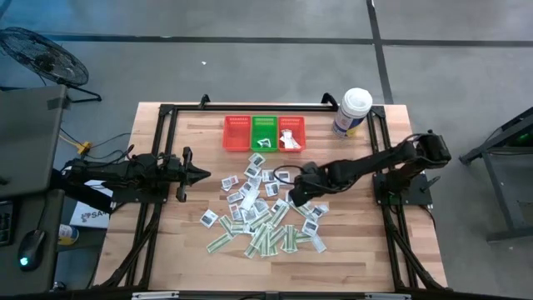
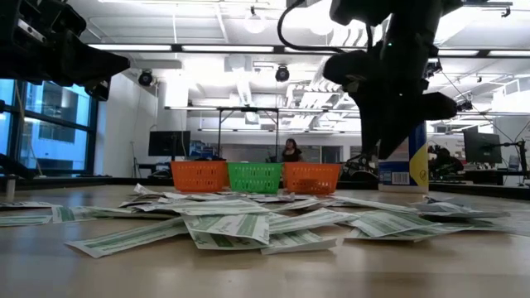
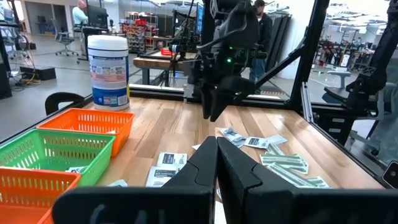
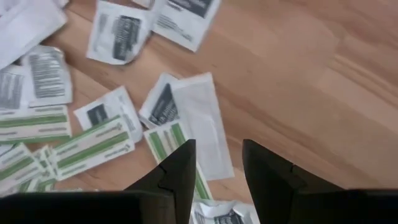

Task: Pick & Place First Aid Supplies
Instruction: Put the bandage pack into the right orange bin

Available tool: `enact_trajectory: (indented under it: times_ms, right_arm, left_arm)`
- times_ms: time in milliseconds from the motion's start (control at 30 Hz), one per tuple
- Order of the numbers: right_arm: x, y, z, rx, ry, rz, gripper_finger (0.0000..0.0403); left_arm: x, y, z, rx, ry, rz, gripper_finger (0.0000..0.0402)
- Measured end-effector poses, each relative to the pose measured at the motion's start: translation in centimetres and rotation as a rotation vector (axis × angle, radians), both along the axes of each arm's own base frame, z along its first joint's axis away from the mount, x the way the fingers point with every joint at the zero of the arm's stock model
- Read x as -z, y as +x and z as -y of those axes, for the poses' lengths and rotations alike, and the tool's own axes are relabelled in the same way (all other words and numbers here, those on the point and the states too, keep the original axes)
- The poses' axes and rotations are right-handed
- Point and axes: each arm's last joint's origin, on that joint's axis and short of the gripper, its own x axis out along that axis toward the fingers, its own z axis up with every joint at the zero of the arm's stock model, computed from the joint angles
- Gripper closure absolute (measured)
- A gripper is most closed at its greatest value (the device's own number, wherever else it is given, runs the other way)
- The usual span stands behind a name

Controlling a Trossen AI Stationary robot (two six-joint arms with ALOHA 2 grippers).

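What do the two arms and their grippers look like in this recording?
Both arms are dark, jointed and matte. The left gripper has two black wedge-shaped fingers tapering to blunt tips. The right gripper has two similar dark fingers with stepped inner edges; from the left wrist view, a small green light glows on its wrist, and a black cable loops above it.

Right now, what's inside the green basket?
The green basket holds a couple of white packets near its front end. Whether more lie underneath them cannot be seen.
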Motion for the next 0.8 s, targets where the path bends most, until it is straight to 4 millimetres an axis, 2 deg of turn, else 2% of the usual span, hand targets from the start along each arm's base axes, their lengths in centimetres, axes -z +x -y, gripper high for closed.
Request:
enact_trajectory:
  times_ms: [167, 400, 800]
  right_arm:
    - [1.0, 0.2, 0.0, 0.056, 0.021, -0.038, 0.0279]
    - [2.9, 1.9, -0.2, 0.050, 0.085, -0.003, 0.0279]
    - [5.0, 2.5, -0.2, 0.053, 0.059, -0.054, 0.0279]
  left_arm:
    - [0.0, 0.0, 0.0, 0.000, 0.000, 0.000, 0.0400]
    - [0.0, 0.0, 0.0, 0.000, 0.000, 0.000, 0.0400]
    - [0.0, 0.0, 0.0, 0.000, 0.000, 0.000, 0.0400]
